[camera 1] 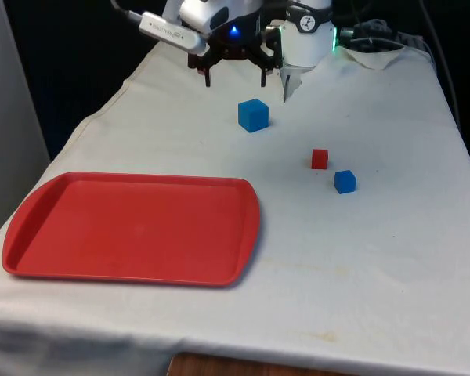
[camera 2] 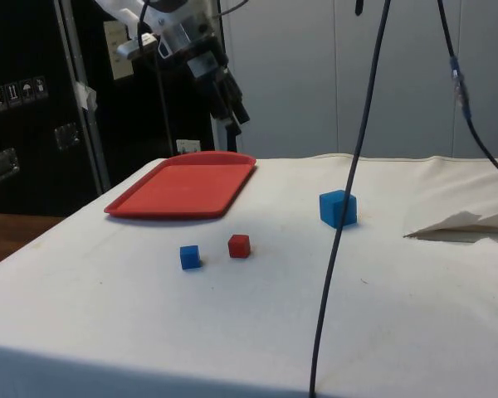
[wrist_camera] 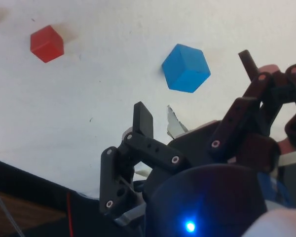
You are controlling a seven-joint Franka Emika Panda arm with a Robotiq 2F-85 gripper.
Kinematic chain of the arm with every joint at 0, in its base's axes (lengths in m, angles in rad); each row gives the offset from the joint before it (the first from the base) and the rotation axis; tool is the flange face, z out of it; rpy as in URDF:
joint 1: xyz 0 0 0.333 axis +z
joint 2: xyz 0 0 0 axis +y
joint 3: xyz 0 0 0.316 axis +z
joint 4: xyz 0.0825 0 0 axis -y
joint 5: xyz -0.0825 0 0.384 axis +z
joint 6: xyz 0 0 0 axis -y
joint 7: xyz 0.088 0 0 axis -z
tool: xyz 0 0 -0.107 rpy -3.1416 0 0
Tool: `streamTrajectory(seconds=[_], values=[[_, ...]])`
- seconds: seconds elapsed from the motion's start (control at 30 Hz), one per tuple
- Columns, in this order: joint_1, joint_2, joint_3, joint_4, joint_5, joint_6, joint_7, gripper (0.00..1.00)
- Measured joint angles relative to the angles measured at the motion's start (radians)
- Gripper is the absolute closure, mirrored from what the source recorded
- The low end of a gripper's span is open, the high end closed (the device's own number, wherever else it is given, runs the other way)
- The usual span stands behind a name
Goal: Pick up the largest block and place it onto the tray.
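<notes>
The largest block, a big blue cube [camera 1: 253,114] [camera 2: 338,208] [wrist_camera: 185,67], rests on the white cloth near the table's far end. My gripper [camera 1: 235,78] [camera 2: 236,121] [wrist_camera: 195,84] hangs in the air above and in front of it, open, with nothing between its fingers. A small red cube [camera 1: 319,159] [camera 2: 239,245] [wrist_camera: 47,43] and a small blue cube [camera 1: 345,182] [camera 2: 190,256] lie closer to the front, at the front view's right. The red tray [camera 1: 133,227] [camera 2: 185,184] sits at the front view's left with nothing in it.
A crumpled fold of white cloth [camera 1: 376,56] [camera 2: 465,224] lies at the far right corner near the robot's base. Black cables [camera 2: 349,191] hang in front of the side camera. Open cloth separates the big cube from the tray.
</notes>
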Motion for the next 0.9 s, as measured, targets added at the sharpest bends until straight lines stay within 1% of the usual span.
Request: streamTrajectory(seconds=[0.2, 0.53, 0.6, 0.8, 0.83, 0.9], values=[[0.002, -0.026, 0.002, -0.029, -0.003, 0.034, 0.002, 0.00], [0.004, -0.085, 0.004, -0.065, -0.027, 0.058, 0.011, 0.00], [0.004, -0.085, 0.004, -0.065, -0.027, 0.058, 0.011, 0.00], [0.004, -0.129, 0.005, -0.094, -0.050, 0.072, 0.018, 0.00], [0.004, -0.137, 0.007, -0.108, -0.054, 0.081, 0.019, 0.00], [0.004, -0.139, 0.008, -0.116, -0.055, 0.088, 0.020, 0.00]])
